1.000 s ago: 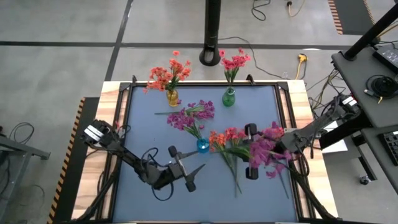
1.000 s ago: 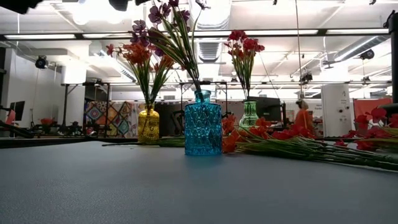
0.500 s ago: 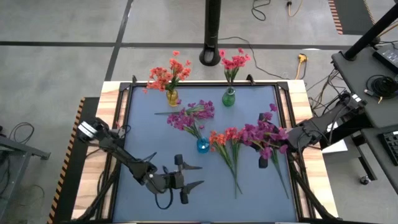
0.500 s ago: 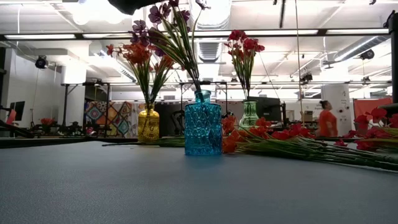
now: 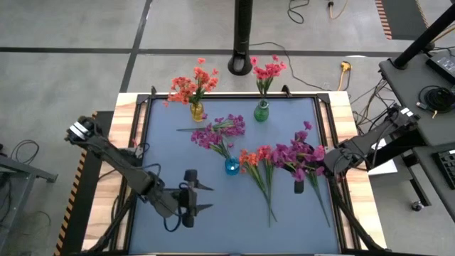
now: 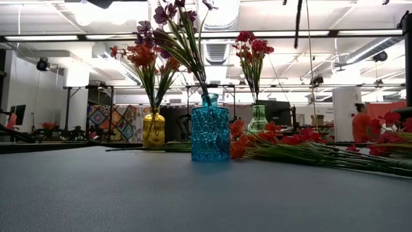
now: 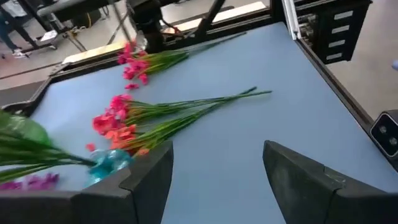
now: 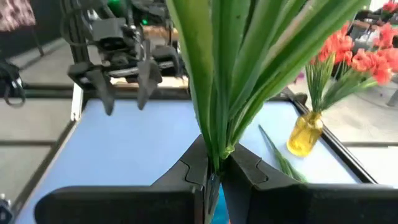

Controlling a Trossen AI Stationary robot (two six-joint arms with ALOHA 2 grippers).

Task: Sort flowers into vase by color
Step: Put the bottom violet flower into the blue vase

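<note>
Flowers (image 5: 259, 165) lie on the blue-grey table (image 5: 163, 163).

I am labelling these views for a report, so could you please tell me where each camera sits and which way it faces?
High: overhead, straight down; both arms, left gripper open.
Low: table height, facing the blue vase; no gripper visible.
Left wrist: past its open fingers at the orange flowers lying flat.
Right wrist: right gripper shut on purple flowers; yellow vase beyond.
Shared: high and low both show the blue vase.
</note>
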